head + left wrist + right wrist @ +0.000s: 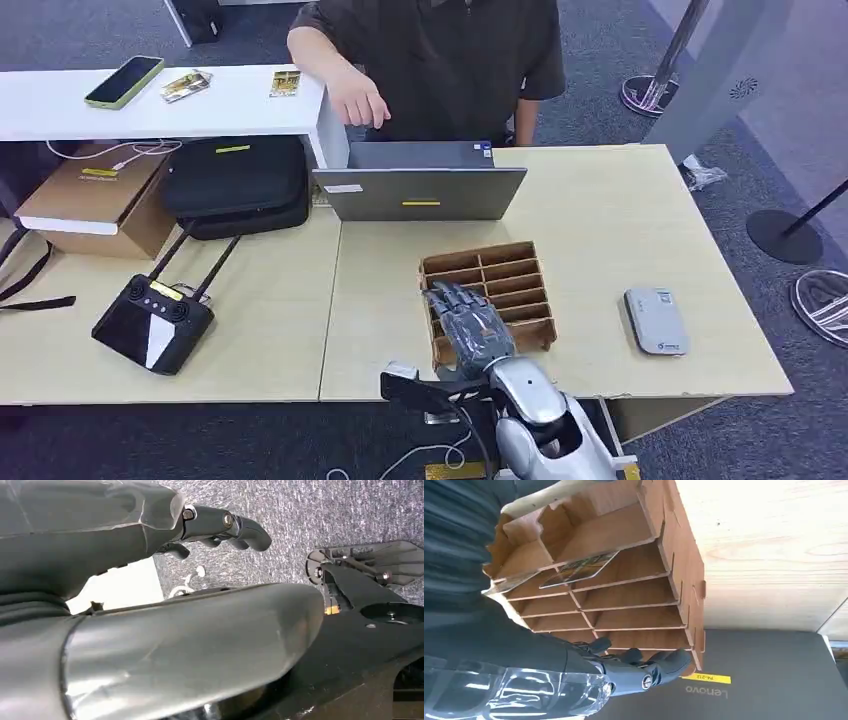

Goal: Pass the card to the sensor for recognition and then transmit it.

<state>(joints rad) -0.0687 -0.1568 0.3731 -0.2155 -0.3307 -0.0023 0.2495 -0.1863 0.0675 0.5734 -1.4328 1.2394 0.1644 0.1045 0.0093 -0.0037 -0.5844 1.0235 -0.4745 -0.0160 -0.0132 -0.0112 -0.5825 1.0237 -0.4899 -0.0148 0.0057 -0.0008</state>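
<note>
The card (579, 569) lies slanted in a slot of the wooden rack (500, 290) near the table's front edge, its long axis along the slot. The right hand (470, 325) hovers over the rack's front left corner, fingers loosely spread and empty, clearly the nearer hand. The left hand (225, 527) hangs over the carpet, fingers extended and holding nothing.

card (579, 569) in wood rack (634, 580) slot | robot hand (624, 672) beside rack, over table

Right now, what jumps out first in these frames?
The right robot hand over the near end of the wooden slotted organizer at mid-table; a card lies in one of its slots. Behind it, a person's hand hangs above an open grey laptop. A small white card reader lies to the organizer's right.
</note>
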